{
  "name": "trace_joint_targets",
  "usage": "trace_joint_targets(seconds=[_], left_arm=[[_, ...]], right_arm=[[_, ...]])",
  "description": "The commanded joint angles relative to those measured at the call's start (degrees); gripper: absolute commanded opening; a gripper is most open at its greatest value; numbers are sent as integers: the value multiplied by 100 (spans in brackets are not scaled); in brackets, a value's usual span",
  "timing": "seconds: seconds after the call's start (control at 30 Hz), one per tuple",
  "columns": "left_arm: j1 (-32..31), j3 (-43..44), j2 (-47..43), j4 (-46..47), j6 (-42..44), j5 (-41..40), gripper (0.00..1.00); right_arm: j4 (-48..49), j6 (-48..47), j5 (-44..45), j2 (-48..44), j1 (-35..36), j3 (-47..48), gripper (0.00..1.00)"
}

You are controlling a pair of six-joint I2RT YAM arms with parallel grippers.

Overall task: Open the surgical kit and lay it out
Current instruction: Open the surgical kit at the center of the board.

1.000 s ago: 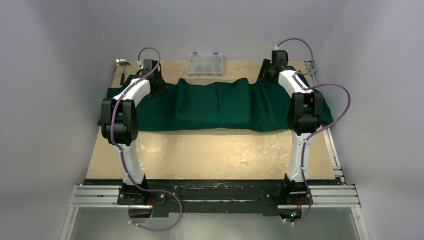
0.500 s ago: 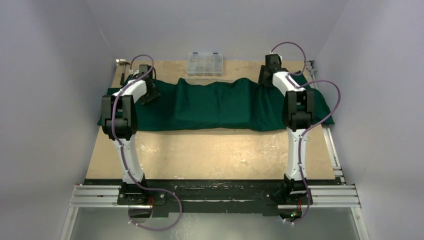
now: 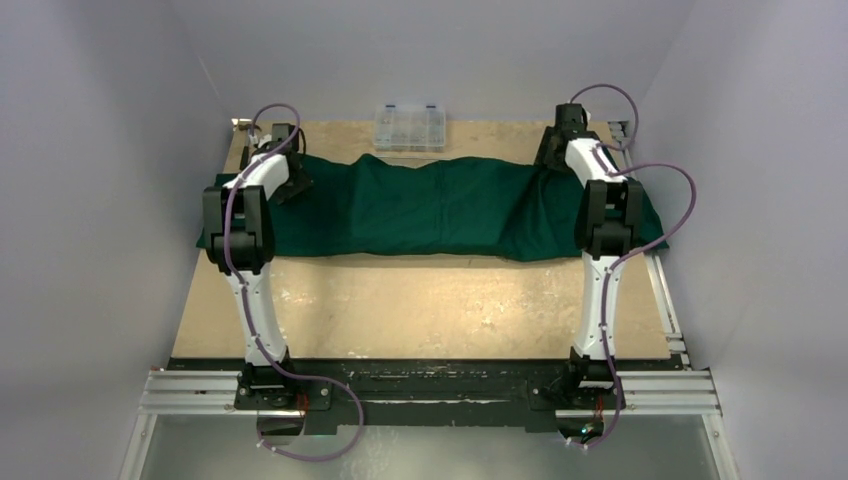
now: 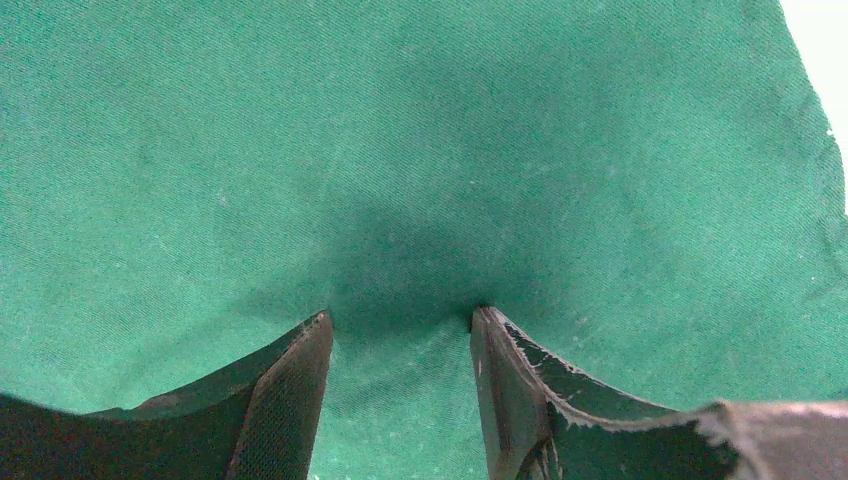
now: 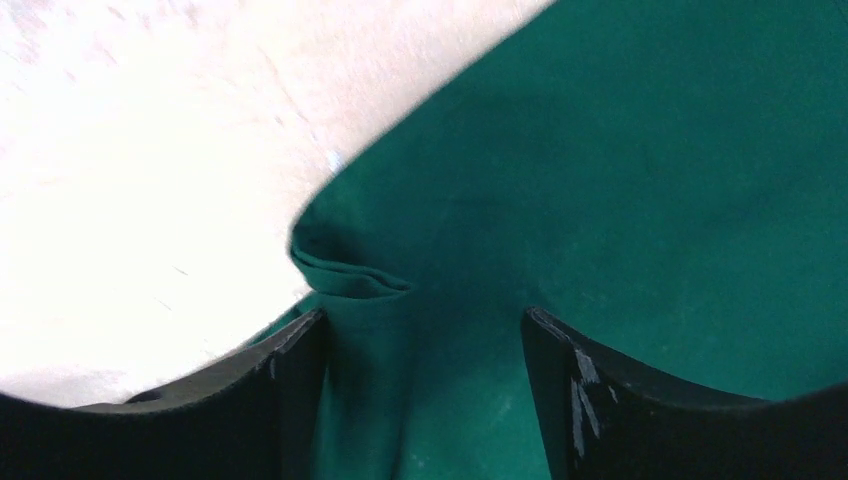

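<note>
While cloth wrap [image 3: 440, 210] lies spread, clear box [image 3: 408, 127] sits behind.

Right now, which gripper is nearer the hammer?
Left. The left gripper hangs over the left end of the cloth, close to the hammer; the right gripper is over the cloth's right end, far from it.

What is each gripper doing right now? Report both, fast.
Left gripper: jaws open, empty, over the dark green cloth wrap.
Right gripper: jaws open, empty, over that cloth's folded edge.
</note>
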Motion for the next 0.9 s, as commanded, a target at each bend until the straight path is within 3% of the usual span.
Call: trace_joint_targets(seconds=[0.0,0.1,0.2,0.4,0.63,0.87], left_arm=[[113,33,439,-165,-6,-345,52],[126,35,484,-247,-16,-504,52],[185,-4,526,-290,-57,-594,52],[256,-92,570,-243,-113,-546,52],[262,-122,603,-289,-101,-537,52],[258,-245,511,-285,-74,-576,52]], right_arm=[[163,341,-267,134,-117,826,78],[490,515,-348,64,-195,869,91],[899,637,-331,-25,-315,823,93],[633,510,59,675,-485,1722,83],[834,5,172,972,-494,1568,80],[636,-66,-51,1259,-494,1665,68]])
